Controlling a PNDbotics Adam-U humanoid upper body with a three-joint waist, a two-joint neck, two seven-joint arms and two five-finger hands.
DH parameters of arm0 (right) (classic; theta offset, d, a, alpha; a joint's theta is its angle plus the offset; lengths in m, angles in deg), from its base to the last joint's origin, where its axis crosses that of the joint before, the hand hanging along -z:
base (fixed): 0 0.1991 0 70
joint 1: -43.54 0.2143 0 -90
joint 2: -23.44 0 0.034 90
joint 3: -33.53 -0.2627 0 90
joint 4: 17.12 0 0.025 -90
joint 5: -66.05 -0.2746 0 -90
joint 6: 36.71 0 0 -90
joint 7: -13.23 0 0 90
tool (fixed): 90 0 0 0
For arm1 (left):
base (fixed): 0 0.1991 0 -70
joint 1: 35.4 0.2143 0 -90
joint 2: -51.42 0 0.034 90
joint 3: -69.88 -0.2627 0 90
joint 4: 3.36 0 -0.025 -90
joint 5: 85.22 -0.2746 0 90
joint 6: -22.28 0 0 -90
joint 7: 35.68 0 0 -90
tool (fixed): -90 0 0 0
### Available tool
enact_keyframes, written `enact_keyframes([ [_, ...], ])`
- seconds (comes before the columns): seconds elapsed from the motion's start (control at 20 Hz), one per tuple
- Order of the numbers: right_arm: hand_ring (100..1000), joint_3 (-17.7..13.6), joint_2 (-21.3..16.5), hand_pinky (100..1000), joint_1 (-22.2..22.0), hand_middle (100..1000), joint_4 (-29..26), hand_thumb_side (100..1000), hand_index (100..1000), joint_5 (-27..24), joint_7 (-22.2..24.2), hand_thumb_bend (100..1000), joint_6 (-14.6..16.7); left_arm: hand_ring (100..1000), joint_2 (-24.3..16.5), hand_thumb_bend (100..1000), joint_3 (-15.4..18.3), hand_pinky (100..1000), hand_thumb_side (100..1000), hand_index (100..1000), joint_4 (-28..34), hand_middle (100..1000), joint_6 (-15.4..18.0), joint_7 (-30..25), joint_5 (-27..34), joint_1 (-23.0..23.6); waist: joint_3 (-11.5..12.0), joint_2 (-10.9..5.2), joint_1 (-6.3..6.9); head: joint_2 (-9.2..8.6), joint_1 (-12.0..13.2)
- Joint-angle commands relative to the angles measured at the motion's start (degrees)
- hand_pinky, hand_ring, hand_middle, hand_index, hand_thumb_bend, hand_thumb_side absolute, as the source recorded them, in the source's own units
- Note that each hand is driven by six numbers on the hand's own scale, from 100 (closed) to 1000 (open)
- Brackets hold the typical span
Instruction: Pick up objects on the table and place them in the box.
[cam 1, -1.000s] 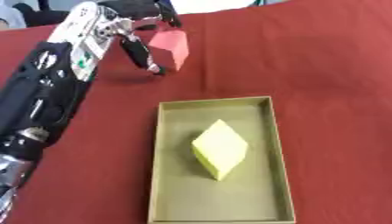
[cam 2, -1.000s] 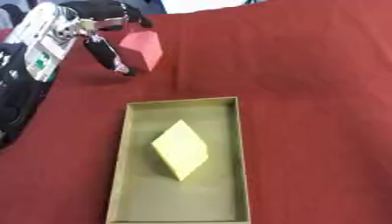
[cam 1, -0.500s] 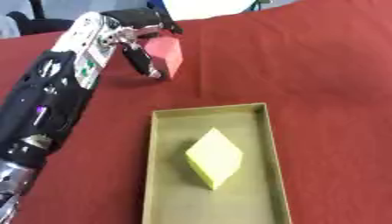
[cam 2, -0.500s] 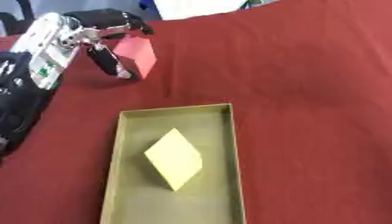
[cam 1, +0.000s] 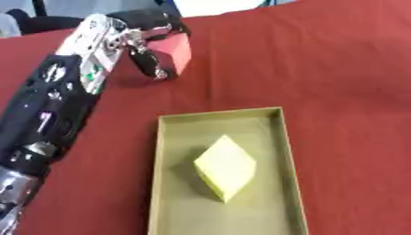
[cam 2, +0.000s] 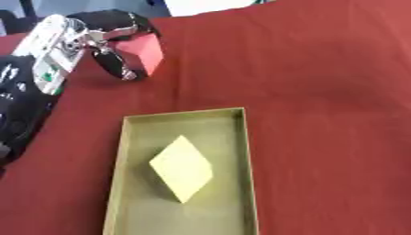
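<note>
A red block [cam 1: 176,53] stands on the dark red tablecloth at the far left. My left hand [cam 1: 143,40] reaches it from the left, fingers curled over its top and the thumb [cam 1: 148,66] down along its near side. An olive open box [cam 1: 277,151] lies in the lower middle with a yellow block [cam 1: 224,167] inside it. My right hand shows in neither view.
My left forearm [cam 1: 56,114] runs along the left side from the lower corner up to the red block. The red cloth [cam 1: 337,73] stretches to the right of the box. Dark shapes show past the table's far edge.
The whole picture has shifted a little between frames, so the camera moved. The left hand stays curled round the red block and has shifted it slightly away from the box.
</note>
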Motion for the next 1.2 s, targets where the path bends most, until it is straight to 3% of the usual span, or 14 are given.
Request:
enact_keyframes([
  [0.05,786,-0.92,-2.43,742,0.80,601,-0.24,1000,834,-0.51,0.02,100,-0.05,720,-1.54,267,0.39,775,100,689,-0.31,537,-0.04,-0.89,1.03,-0.79,0.11,-1.11,-0.60,-0.09,0.18],
  [0.35,786,-1.29,-2.42,740,-0.09,599,0.03,1000,833,-0.59,-0.12,100,-0.25,702,-2.11,220,0.19,766,100,678,1.41,525,-0.76,-1.11,4.19,-1.08,1.08,-1.79,-0.83,1.05,-0.02],
  [0.4,786,-1.37,-2.34,740,-0.30,599,0.02,1000,833,-0.59,-0.17,100,-0.30,706,-2.24,147,0.24,768,100,682,1.93,528,-0.91,-0.83,4.39,-1.15,1.26,-2.06,-0.87,1.22,-0.06],
  [0.45,786,-1.45,-2.22,740,-0.53,599,-0.02,1000,833,-0.59,-0.21,100,-0.35,712,-2.39,223,0.32,770,100,685,2.46,530,-1.08,-0.44,4.50,-1.21,1.43,-2.40,-0.91,1.45,-0.08],
  [0.5,786,-1.51,-2.10,740,-0.77,599,-0.08,1000,833,-0.58,-0.25,100,-0.40,714,-2.57,225,0.32,771,100,686,2.92,532,-1.23,-0.15,4.52,-1.22,1.59,-2.74,-0.94,1.69,-0.10],
  [0.85,786,-1.90,-1.07,739,-2.58,600,-0.83,990,832,-0.39,-0.53,100,-0.77,722,-3.24,230,-0.68,776,100,700,6.90,543,-1.24,0.22,5.16,-0.71,3.54,-6.00,-1.63,4.11,-0.95],
  [1.2,787,-1.99,0.19,739,-4.84,601,-1.93,981,833,0.08,-0.35,100,-1.33,710,-3.62,177,-4.87,775,100,699,18.30,534,-2.14,0.30,14.54,2.32,7.44,-9.67,-2.64,7.50,-3.41],
])
